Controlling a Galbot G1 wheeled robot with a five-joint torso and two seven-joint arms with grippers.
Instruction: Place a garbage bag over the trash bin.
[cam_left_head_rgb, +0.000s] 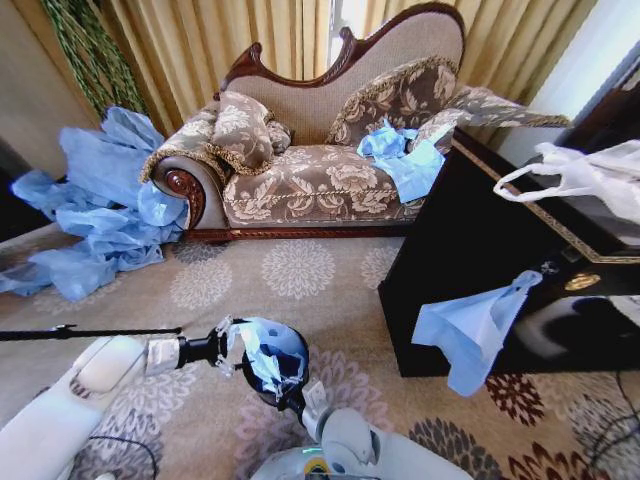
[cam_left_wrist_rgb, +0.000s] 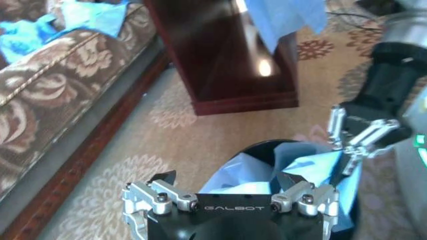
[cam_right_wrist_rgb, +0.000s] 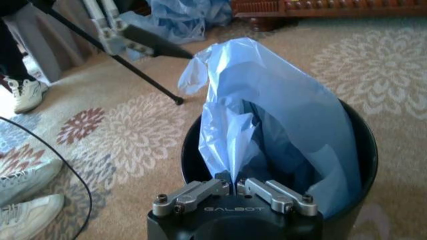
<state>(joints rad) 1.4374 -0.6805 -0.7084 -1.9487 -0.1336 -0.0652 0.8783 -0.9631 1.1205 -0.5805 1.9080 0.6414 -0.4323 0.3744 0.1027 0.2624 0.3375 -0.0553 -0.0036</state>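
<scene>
The small black trash bin (cam_left_head_rgb: 268, 390) stands on the patterned carpet just in front of me. A light-blue garbage bag (cam_left_head_rgb: 270, 355) sits in its mouth, bunched and rising above the rim. In the right wrist view the garbage bag (cam_right_wrist_rgb: 280, 100) covers the far side of the trash bin (cam_right_wrist_rgb: 363, 150). My right gripper (cam_right_wrist_rgb: 233, 181) is shut on the film at the near rim. My left gripper (cam_left_wrist_rgb: 227, 180) is open at the opposite side of the trash bin (cam_left_wrist_rgb: 267, 146), its fingers spread around a raised fold of the garbage bag (cam_left_wrist_rgb: 313, 167). The head view shows the left gripper (cam_left_head_rgb: 225, 345) and the right gripper (cam_left_head_rgb: 297, 393).
A patterned sofa (cam_left_head_rgb: 310, 180) stands behind, with a heap of blue bags (cam_left_head_rgb: 100, 210) to its left. A dark cabinet (cam_left_head_rgb: 480, 260) on the right carries a white handled bag (cam_left_head_rgb: 580, 170) and a draped blue bag (cam_left_head_rgb: 475, 330). A tripod leg (cam_right_wrist_rgb: 143, 75), cable (cam_right_wrist_rgb: 73, 170) and a person's shoes (cam_right_wrist_rgb: 27, 210) are nearby.
</scene>
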